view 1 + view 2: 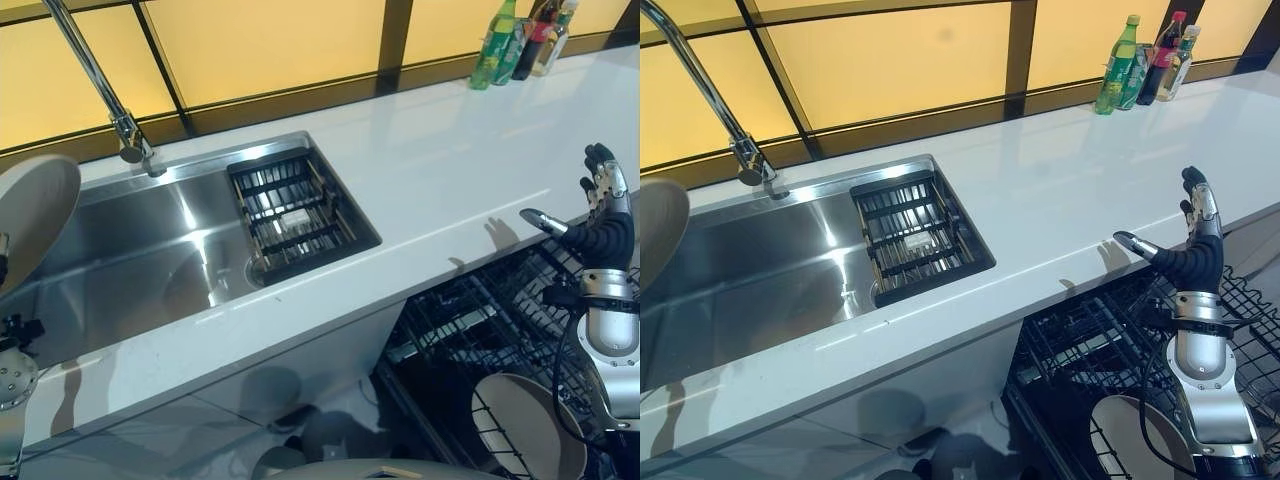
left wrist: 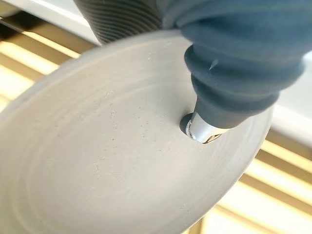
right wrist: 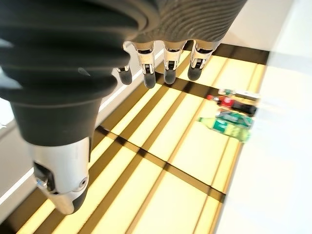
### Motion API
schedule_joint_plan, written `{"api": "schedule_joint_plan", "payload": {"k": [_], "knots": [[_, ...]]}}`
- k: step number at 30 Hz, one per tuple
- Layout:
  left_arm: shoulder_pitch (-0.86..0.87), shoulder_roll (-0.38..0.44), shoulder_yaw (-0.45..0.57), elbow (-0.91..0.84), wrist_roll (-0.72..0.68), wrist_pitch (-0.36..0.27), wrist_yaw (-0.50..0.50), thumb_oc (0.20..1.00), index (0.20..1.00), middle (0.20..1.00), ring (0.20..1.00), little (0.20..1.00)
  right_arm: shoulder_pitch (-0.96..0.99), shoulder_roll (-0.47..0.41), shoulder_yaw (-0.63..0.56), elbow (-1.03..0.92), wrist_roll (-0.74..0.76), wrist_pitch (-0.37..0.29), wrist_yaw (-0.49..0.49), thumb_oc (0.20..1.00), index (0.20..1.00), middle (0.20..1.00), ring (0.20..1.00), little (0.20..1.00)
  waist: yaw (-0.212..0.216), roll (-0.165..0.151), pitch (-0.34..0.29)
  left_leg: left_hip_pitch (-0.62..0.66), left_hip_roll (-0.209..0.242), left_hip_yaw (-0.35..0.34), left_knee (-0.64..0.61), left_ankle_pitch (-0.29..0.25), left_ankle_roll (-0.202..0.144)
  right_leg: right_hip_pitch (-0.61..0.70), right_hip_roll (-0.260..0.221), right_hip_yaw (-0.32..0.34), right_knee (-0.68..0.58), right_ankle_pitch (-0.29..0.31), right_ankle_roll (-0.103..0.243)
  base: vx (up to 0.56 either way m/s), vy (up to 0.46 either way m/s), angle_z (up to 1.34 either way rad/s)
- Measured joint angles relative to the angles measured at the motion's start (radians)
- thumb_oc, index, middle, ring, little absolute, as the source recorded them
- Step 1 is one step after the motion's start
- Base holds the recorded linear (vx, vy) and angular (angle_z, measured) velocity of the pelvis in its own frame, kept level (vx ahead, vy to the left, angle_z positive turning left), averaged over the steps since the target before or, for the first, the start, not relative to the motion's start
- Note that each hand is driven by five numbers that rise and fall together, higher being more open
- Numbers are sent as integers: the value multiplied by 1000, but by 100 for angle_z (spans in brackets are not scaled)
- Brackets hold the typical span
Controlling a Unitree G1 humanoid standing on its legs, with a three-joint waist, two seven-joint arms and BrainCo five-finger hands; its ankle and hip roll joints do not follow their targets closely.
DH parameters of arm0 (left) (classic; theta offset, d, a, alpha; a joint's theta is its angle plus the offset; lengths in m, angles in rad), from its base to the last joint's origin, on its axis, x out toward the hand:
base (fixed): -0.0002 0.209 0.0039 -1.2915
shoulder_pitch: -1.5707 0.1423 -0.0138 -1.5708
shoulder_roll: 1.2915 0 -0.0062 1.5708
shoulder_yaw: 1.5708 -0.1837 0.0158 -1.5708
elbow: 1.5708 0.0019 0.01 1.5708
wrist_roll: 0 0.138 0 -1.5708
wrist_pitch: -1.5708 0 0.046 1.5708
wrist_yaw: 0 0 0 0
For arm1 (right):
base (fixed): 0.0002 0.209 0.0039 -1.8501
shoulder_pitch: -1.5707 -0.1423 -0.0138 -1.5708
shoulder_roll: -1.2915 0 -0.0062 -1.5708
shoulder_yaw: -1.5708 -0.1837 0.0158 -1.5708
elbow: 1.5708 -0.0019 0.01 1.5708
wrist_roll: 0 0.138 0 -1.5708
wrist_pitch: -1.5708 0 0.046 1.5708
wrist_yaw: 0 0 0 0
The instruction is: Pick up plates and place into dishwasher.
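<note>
At the left edge of the frame the left hand [image 2: 229, 73] holds a grey plate [image 1: 30, 215] over the sink [image 1: 150, 250]; its thumb presses on the plate's face, the fingers are behind it, so it pinches the plate. At the right edge the right hand [image 1: 1193, 245] is raised above the open dishwasher rack [image 1: 470, 330], fingers straight and thumb spread, holding nothing. In the lower right, 1 more plate [image 1: 525, 425] stands in the rack. Bottles [image 1: 1145, 65] stand in the upper right on the white counter [image 1: 440, 170]
</note>
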State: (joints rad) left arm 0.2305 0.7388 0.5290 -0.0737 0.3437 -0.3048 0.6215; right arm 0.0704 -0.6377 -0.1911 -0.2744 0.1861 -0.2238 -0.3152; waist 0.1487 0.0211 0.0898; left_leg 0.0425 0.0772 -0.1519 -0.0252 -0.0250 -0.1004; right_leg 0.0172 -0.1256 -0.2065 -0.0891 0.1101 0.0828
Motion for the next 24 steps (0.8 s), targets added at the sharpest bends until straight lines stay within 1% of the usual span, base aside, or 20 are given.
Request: {"api": "schedule_joint_plan", "payload": {"k": [3, 4, 5, 7, 8, 11, 14, 17, 18, 21, 24], "knots": [[-44, 2, -15, -56, 0, -47, 5, 200, 200, 200, 200, 200, -14, -4, 0, -3, 1, -26, 23, 1000, 1000, 1000, 1000, 1000, -1, -1, -1, 2, 1, 0, 0, 1, 0, 1, 2, 0, 0, 1, -1, -64, -58, 0], [-70, 5, -41, -64, -1, -58, 4, 200, 200, 200, 200, 200, -21, -8, 1, -4, 2, -34, 36, 1000, 1000, 1000, 1000, 1000, -4, -1, -1, 2, 0, 1, 0, 1, 0, 2, 3, 0, 0, 1, -1, -60, -54, 2], [-96, 11, -68, -69, -1, -83, -6, 200, 200, 200, 200, 200, -37, -10, 4, -5, 3, -43, 58, 1000, 1000, 1000, 1000, 1000, 1, 0, -2, 3, -1, 0, 0, 1, 0, 4, 3, 0, 0, 1, -1, -62, -50, 3], [-167, 31, -161, -99, -3, -114, -43, 200, 200, 200, 200, 200, -82, -17, 27, -20, 9, -64, 104, 1000, 1000, 1000, 1000, 1000, 2, -2, -3, 5, -2, 0, 0, 1, -1, 7, 3, 0, 0, 1, -1, -57, -41, 2], [-200, 33, -202, -117, -3, -140, -68, 200, 200, 200, 200, 200, -116, -27, 52, -33, 18, -76, 132, 1000, 1000, 1000, 1000, 1000, 1, -2, -3, 7, -2, 0, 0, 2, -1, 9, 3, 0, 0, 1, -1, -42, -28, 1], [-300, 50, -327, -158, -3, -185, -134, 200, 200, 200, 200, 200, -209, -47, 126, -54, 25, -97, 185, 1000, 1000, 1000, 1000, 1000, 1, -4, -7, 17, -4, 0, -5, 2, -1, 17, 4, 0, 0, 0, -1, -52, -24, 0], [-411, 53, -444, -175, -3, -200, -193, 200, 200, 200, 200, 200, -315, -47, 212, -60, 32, -98, 234, 1000, 1000, 1000, 1000, 1000, -1, -5, -8, 17, -6, -3, -7, 7, -2, 18, 4, -1, 0, 1, -1, -55, -10, 2], [-491, 55, -524, -180, -5, -212, -251, 200, 200, 200, 200, 200, -388, -46, 286, -62, 35, -97, 278, 1000, 1000, 1000, 1000, 1000, -23, -5, -8, 21, -7, -19, -15, 13, -2, 29, 3, 1, -1, -2, 3, -4, -10, 17], [-510, 55, -547, -183, -5, -213, -273, 200, 200, 200, 200, 200, -414, -43, 304, -62, 38, -97, 295, 1000, 1000, 1000, 1000, 1000, -24, -5, -8, 20, -7, -17, -13, 13, -2, 29, 3, 4, -1, -2, 4, -8, 0, 10], [-539, 55, -592, -183, -6, -223, -328, 200, 200, 200, 200, 200, -463, -42, 338, -62, 45, -96, 327, 1000, 1000, 1000, 1000, 1000, -25, -5, -9, 24, -7, -17, -16, 15, -2, 32, 2, 5, -1, -2, 3, -12, 4, 0], [-554, 56, -613, -183, -7, -233, -381, 200, 200, 200, 200, 200, -479, -41, 364, -78, 53, -95, 356, 1000, 1000, 1000, 1000, 1000, -24, -4, -9, 32, -7, -16, -18, 15, -2, 36, 2, 6, -1, -2, 3, 0, 0, 0]]}}
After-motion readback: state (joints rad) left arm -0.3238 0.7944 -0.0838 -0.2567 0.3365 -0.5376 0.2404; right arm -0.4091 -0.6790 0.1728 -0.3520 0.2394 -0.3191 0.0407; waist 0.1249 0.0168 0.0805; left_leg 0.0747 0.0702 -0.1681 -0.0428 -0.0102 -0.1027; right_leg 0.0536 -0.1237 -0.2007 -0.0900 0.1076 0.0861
